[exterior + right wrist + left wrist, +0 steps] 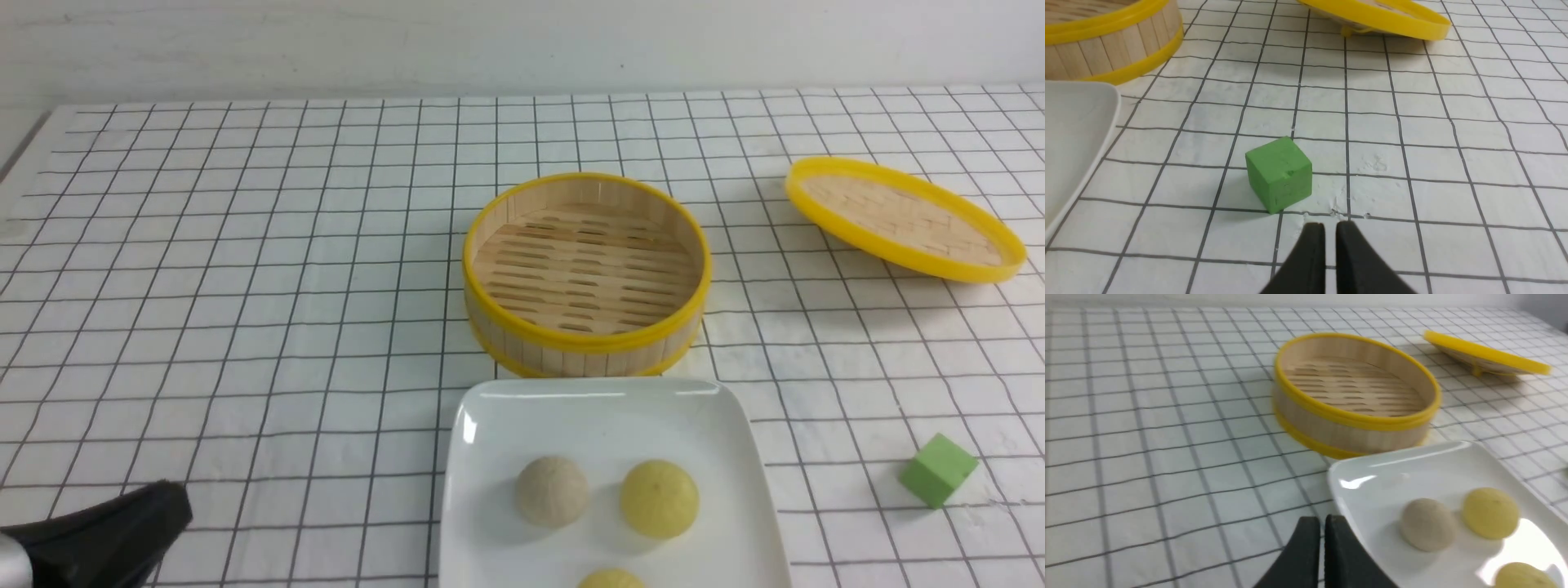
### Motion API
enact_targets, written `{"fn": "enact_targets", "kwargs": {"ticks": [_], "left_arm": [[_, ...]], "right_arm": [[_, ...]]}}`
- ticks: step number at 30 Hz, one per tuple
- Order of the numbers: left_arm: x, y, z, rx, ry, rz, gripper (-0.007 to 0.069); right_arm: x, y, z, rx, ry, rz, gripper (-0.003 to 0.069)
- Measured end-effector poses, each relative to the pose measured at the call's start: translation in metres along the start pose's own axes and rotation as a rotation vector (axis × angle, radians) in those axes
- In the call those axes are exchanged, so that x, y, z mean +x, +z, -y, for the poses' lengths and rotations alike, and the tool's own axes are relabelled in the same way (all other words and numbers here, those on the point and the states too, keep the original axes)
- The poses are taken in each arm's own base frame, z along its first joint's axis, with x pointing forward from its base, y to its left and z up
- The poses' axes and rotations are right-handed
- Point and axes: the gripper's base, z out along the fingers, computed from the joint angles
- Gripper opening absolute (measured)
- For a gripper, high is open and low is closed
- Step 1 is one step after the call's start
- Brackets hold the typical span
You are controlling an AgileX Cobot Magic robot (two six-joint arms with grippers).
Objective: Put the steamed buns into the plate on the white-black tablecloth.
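Three steamed buns lie in the white square plate (pixel 604 390) at the front middle of the white-black tablecloth (pixel 245 286): a cream one (pixel 551 490), a yellow one (pixel 659 498) beside it, and another yellow one (pixel 611 578) cut off by the picture's edge. The left wrist view shows the same plate (pixel 1372 465) with the cream bun (pixel 1427 524) and two yellow buns (pixel 1490 512) (pixel 1523 575). My left gripper (pixel 163 506) (pixel 1324 517) hangs well above the cloth, some way left of the plate, shut and empty. Out of the front view, my right gripper (pixel 1330 224) is shut and empty above the cloth.
An empty bamboo steamer (pixel 586 273) with yellow rims stands right behind the plate. Its lid (pixel 902 216) rests tilted at the back right. A green cube (pixel 937 469) (pixel 1280 179) sits on the cloth right of the plate, just ahead of my right gripper.
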Motion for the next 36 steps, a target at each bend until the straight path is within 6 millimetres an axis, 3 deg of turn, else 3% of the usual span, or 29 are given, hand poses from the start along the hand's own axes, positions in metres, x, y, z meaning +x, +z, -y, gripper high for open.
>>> {"fn": "enact_targets", "kwargs": {"ticks": [9,15,36], "left_arm": [[0.062,-0.003,-0.031,-0.413,-0.018,0.054,0.0055],[0.07,-0.007,-0.035,-0.504,-0.034,0.032,0.006],[0.075,-0.008,-0.035,-0.511,-0.041,-0.03,0.0087]], "right_arm": [[0.0,0.0,0.0,0.0,0.0,0.0,0.0083],[0.0,0.0,0.0,0.0,0.0,0.0,0.0091],[0.0,0.0,0.0,0.0,0.0,0.0,0.0107]]}}
